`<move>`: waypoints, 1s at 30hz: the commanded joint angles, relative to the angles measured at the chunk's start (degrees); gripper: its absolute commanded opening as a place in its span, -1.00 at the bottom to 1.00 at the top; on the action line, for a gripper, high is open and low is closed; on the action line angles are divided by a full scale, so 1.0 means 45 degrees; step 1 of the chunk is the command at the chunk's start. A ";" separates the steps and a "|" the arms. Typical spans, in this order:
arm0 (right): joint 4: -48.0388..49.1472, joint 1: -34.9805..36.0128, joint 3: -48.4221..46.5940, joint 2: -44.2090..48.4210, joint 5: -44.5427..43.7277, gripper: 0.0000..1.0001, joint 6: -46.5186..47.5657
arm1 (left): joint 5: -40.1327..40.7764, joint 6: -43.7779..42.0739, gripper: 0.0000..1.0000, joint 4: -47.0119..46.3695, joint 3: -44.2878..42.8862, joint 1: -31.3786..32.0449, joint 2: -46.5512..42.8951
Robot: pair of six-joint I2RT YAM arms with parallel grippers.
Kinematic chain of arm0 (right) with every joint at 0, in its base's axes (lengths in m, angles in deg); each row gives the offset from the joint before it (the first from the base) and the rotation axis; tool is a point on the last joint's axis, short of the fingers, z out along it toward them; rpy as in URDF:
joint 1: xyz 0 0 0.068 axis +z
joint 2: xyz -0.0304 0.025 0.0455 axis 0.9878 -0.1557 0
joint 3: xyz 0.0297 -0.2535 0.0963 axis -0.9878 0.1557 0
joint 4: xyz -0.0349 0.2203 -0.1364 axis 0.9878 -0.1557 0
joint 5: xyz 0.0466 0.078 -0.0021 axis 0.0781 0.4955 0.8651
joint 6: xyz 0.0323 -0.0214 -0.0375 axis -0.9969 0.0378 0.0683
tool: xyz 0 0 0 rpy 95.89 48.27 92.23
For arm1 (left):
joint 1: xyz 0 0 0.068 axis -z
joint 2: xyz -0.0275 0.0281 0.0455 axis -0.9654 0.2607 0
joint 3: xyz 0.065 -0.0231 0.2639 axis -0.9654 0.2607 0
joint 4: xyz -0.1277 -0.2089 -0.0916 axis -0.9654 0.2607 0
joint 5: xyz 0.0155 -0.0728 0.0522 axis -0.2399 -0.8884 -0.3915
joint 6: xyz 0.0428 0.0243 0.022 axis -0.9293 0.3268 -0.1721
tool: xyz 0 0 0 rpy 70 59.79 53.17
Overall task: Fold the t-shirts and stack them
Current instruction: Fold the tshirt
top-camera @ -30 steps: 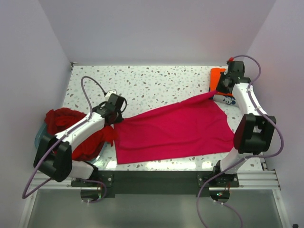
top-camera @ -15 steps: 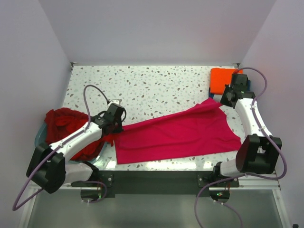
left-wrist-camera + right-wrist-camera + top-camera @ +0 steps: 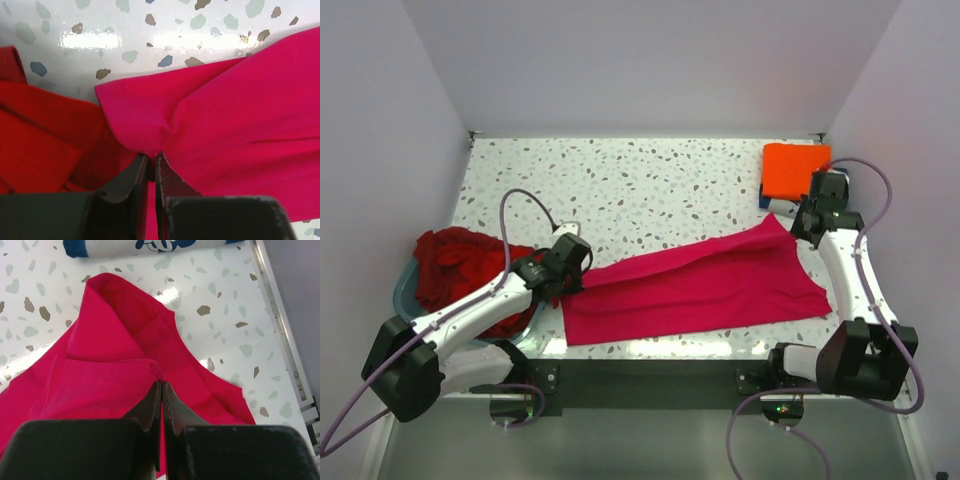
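Note:
A magenta-pink t-shirt (image 3: pixel 700 285) lies spread across the near half of the table. My left gripper (image 3: pixel 578 272) is shut on its left edge (image 3: pixel 150 135), next to the tub. My right gripper (image 3: pixel 798 226) is shut on its far right corner (image 3: pixel 150 365). The held far edge is drawn toward the near side, partly folded over the body. Dark red t-shirts (image 3: pixel 455 262) are heaped in the tub and show in the left wrist view (image 3: pixel 45 145). A folded orange t-shirt (image 3: pixel 795 168) lies on a navy blue one with white print (image 3: pixel 150 246) at the far right.
The pale blue plastic tub (image 3: pixel 404 290) stands at the table's left near edge under the red heap. The speckled white table (image 3: pixel 640 185) reaches back to a wall. A metal rail (image 3: pixel 280 315) runs along the right edge.
Both grippers moved toward the near side with the pink shirt's far edge, narrowing the spread cloth. The right gripper drew away from the orange shirt.

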 commanded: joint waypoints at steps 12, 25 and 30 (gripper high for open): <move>-0.1022 -0.0055 0.1009 0.1887 -0.1491 -1.00 -0.0109 | -0.0556 0.1477 -0.47 0.1311 0.0619 0.0515 -0.1428; 0.0187 -0.0055 0.1576 0.4156 0.0437 0.36 -0.0657 | -0.0400 0.1791 0.66 0.2681 -0.0748 0.0887 -0.2212; 0.0441 0.0139 0.1498 0.2246 0.2758 0.24 -0.0481 | -0.0381 0.1517 0.68 0.1841 -0.0846 0.0867 -0.1040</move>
